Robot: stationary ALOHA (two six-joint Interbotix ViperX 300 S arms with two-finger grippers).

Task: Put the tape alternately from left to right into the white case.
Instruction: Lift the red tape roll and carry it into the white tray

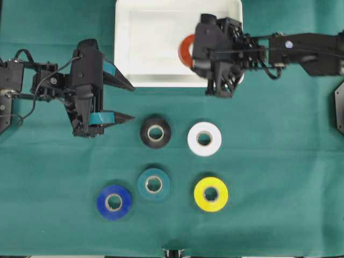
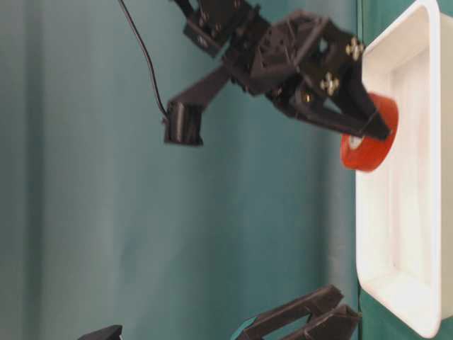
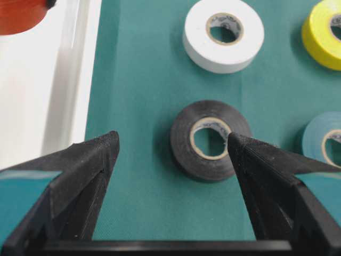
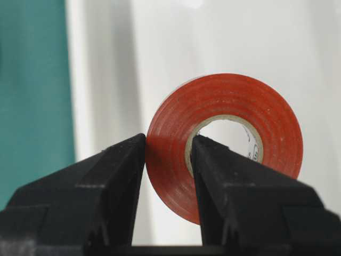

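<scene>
The white case [image 1: 145, 59] sat at the far edge of a green cloth [image 1: 269, 161]. Above the case's right part, the right gripper [image 4: 168, 154] pinched the wall of the red-orange roll [image 4: 229, 106], one finger outside and one through the core, holding it tilted. The left gripper [image 1: 128, 102] hung just left of the case's near corner, fingers spread wide and holding nothing. Nearer than the case lay the black roll [image 1: 156, 131], white roll [image 1: 204, 138], teal roll [image 1: 153, 184], blue roll [image 1: 114, 202] and yellow roll [image 1: 210, 194], all flat.
</scene>
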